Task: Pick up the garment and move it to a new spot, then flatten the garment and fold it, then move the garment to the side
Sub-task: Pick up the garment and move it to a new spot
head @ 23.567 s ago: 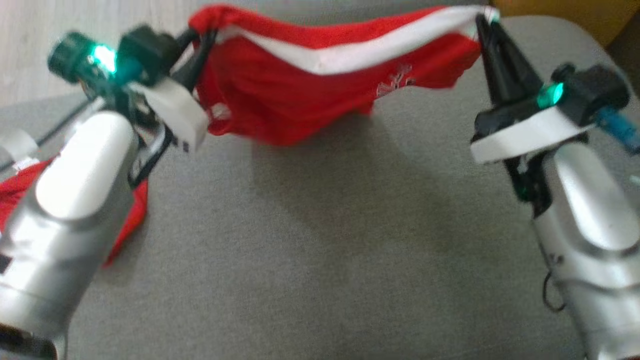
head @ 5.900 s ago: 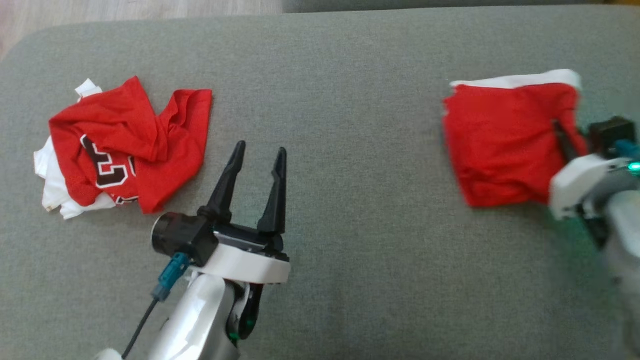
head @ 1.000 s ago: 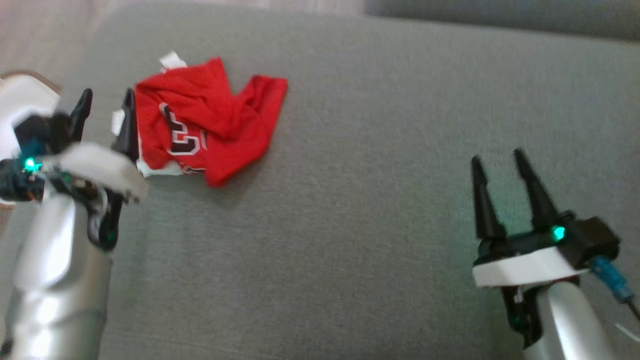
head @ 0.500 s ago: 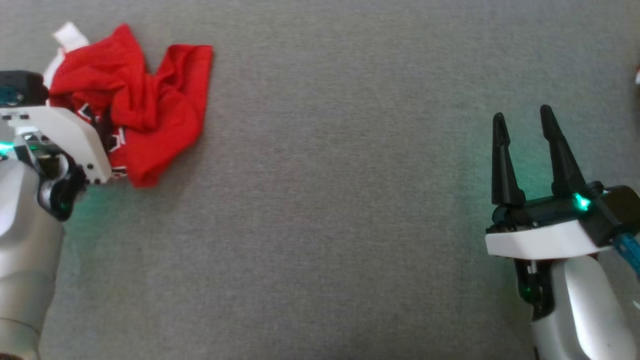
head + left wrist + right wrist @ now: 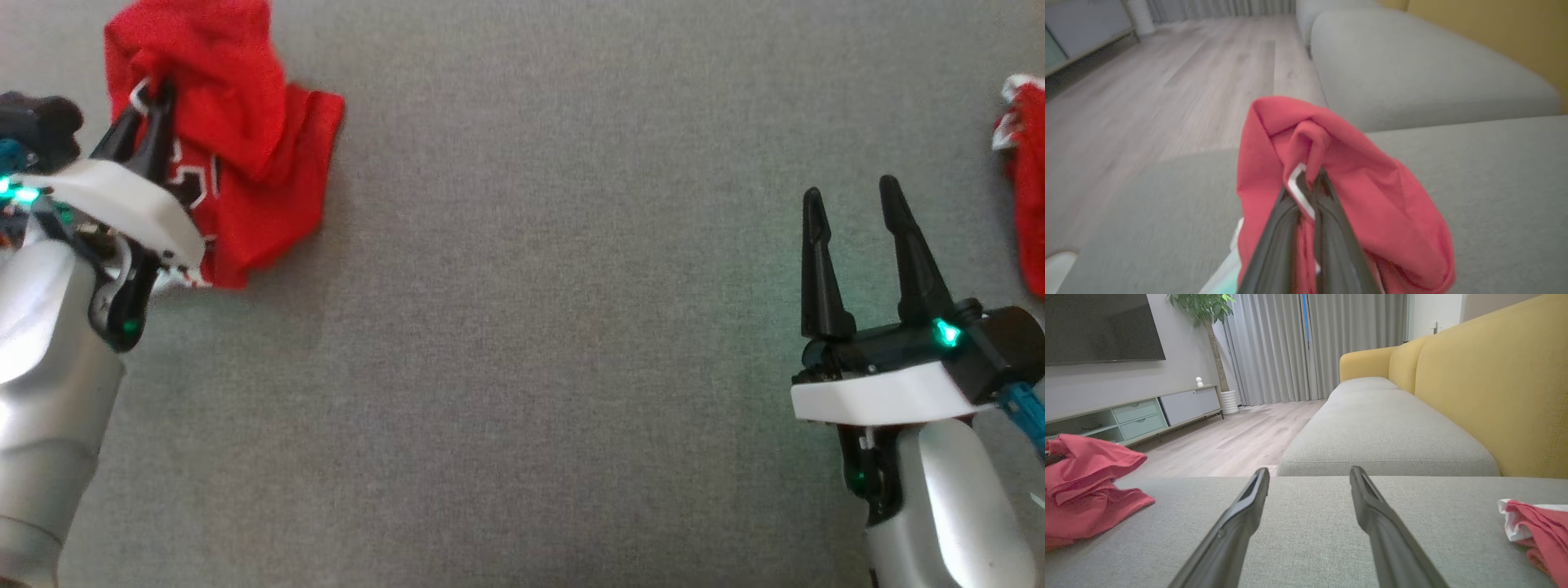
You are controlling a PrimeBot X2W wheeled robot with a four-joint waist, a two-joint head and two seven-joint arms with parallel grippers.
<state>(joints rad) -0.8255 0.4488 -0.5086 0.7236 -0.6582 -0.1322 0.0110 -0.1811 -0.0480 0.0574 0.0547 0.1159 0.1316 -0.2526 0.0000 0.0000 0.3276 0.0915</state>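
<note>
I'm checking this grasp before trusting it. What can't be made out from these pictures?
- Head view: the print on the crumpled red jersey is partly covered by the left gripper and folds.
- Left wrist view: how many layers the shut fingers pinch; the cloth wraps them, the picture is soft.
- Head view: the folded garment is cut by the right edge.

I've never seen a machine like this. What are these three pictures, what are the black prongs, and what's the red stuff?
It is a wheeled robot with two arms. One picture looks down from its head; the other two come from cameras on its wrists. The black prongs are grippers, its hands. The left gripper is pinched shut on a crumpled red jersey, lifting part of it off the grey sofa cushion. The right gripper hovers open, holding nothing. At the far right edge lies another red garment, folded as far as can be seen.
</note>
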